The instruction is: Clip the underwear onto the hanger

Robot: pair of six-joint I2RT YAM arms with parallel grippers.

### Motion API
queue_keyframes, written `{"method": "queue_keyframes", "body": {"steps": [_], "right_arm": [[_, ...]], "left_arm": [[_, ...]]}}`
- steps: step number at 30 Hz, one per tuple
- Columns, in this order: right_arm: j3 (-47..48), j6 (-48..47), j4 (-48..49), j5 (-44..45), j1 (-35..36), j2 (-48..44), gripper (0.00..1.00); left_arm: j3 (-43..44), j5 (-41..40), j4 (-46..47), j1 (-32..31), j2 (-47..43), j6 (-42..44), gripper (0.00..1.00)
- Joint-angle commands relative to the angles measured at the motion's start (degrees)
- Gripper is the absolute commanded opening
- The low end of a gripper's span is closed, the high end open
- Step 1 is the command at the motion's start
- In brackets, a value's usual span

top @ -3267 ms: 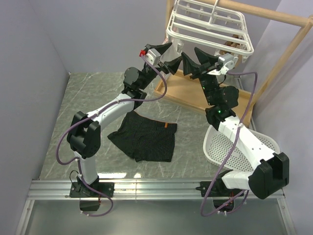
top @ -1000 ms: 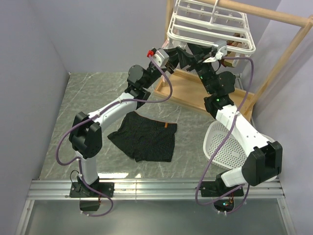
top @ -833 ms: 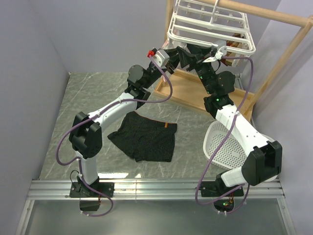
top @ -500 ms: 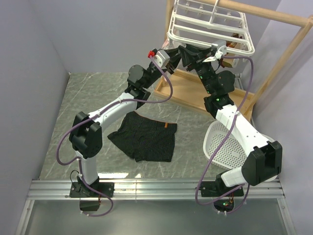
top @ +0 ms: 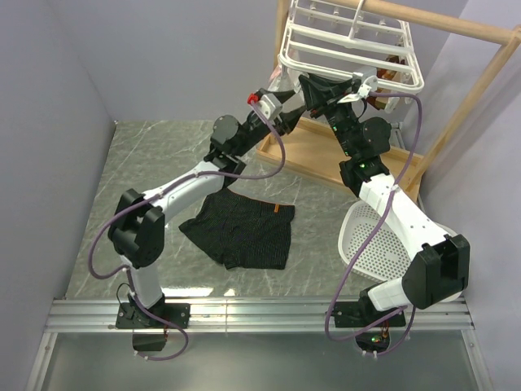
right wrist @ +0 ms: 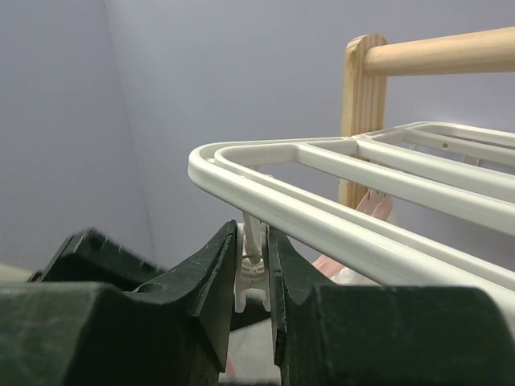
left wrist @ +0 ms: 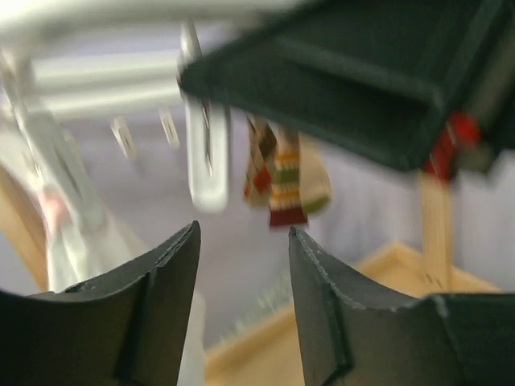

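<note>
The black underwear point(top: 240, 232) with its orange-pink trim lies flat on the table, apart from both grippers. The white hanger point(top: 350, 45) hangs from the wooden bar, and its bars also show in the right wrist view point(right wrist: 338, 201). My right gripper point(top: 312, 84) is raised under the hanger's near left corner. Its jaws are shut on a small white clip point(right wrist: 253, 269). My left gripper point(top: 289, 114) is open and empty just left of it, below the hanger. In the left wrist view point(left wrist: 244, 233) a hanging white clip point(left wrist: 208, 157) is above its fingertips.
A light wooden frame with a tray base point(top: 326, 155) stands behind the arms, and its post point(right wrist: 364, 88) holds the bar point(top: 456, 28). A white perforated basket point(top: 399, 244) lies at the right. A striped brown item point(left wrist: 282, 173) hangs from the hanger's far side.
The right gripper moved toward the hanger's near left corner. The right one closed on a clip and stays there. The left wrist has just dropped and turned slightly.
</note>
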Motion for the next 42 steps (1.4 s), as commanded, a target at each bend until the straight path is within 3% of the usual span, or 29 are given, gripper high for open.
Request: {"method": "queue_keyframes", "body": {"steps": [1,3,8,13,17,23,26,32,42], "right_arm": [[2.41,0.34,1.69,1.81,-0.21,-0.57,0.0],[2.15,0.25,1.78,1.99,-0.21,-0.83,0.0],[1.97,-0.1,1.52,2.86,-0.21,-1.01,0.0],[2.85,-0.01,0.02,3.48,-0.12,-0.92,0.0],[2.76,-0.1,-0.59,3.57,-0.21,-1.36,0.0],[2.15,-0.1,-0.94,3.39,-0.12,-1.89,0.0],[1.88,-0.27,-1.12,3.31,-0.21,-2.15,0.0],[1.44,-0.8,-1.21,3.39,-0.21,-2.42,0.0],[1.18,-0.98,-0.94,3.74,-0.21,-1.89,0.0]], "left_arm": [[-5.99,2.71,-2.25,1.78,-9.35,-2.15,0.54],[-11.24,7.19,-7.41,4.85,-15.04,-7.66,0.57],[-20.85,12.56,-21.82,11.87,-26.31,-11.3,0.61],[-26.13,7.04,-44.47,16.98,-31.34,-10.68,0.67],[-28.24,1.15,-55.39,20.85,-29.41,-9.54,0.67],[-26.84,-6.67,-61.41,23.84,-19.31,-10.24,0.69],[-25.35,-8.96,-62.11,23.85,-14.3,-10.07,0.75],[-23.5,-8.97,-61.5,23.67,-6.47,-9.72,0.83],[-22.53,-11.17,-57.72,21.65,0.65,-9.54,0.79]]}}
